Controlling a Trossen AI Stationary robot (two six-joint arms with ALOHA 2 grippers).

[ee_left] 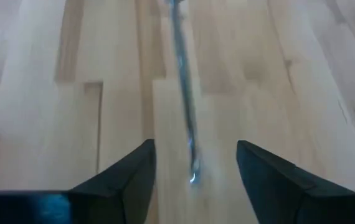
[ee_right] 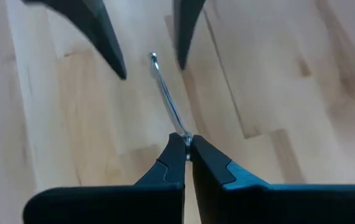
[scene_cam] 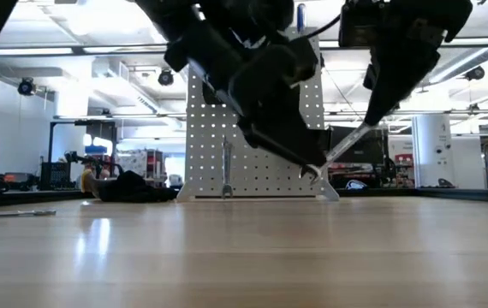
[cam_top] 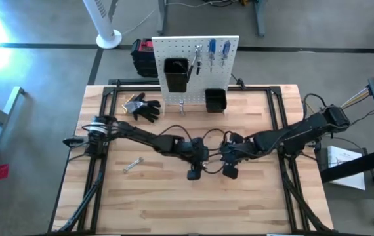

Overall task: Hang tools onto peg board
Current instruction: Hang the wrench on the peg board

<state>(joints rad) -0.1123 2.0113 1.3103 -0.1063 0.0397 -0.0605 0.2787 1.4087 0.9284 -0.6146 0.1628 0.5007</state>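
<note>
Handover at centre of the high view. Right hand is pinching one end of a slim silver wrench; left hand stands spread about its other end, not gripping. Next: carry it to the peg board, upper centre. Second wrench lies left on the worktop; black gloves near the board.
</note>
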